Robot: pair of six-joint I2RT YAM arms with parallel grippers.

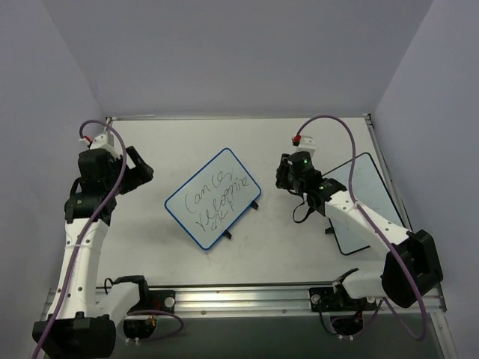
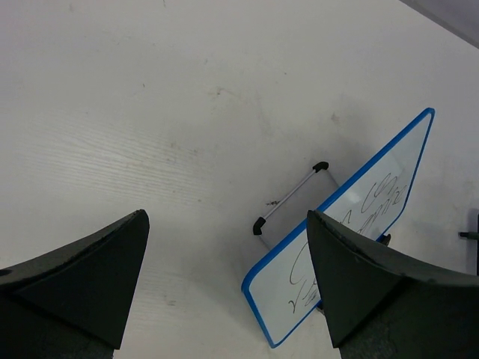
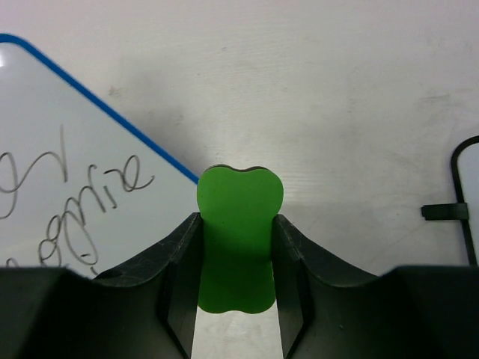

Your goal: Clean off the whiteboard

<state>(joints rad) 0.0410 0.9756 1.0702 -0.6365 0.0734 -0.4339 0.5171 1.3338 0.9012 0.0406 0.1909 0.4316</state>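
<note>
The whiteboard (image 1: 213, 197), white with a thin blue frame and dark handwriting, stands tilted on small black feet at the table's middle. It also shows in the left wrist view (image 2: 352, 232) and the right wrist view (image 3: 67, 194). My right gripper (image 1: 286, 173) is just right of the board, shut on a green eraser (image 3: 238, 239) whose top sticks out past the fingertips. My left gripper (image 1: 141, 167) is open and empty, left of the board and apart from it; its jaws stand wide in the left wrist view.
A second white board with a black frame (image 1: 359, 202) stands tilted at the right, partly under my right arm; its edge shows in the right wrist view (image 3: 465, 202). Grey walls enclose the table on three sides.
</note>
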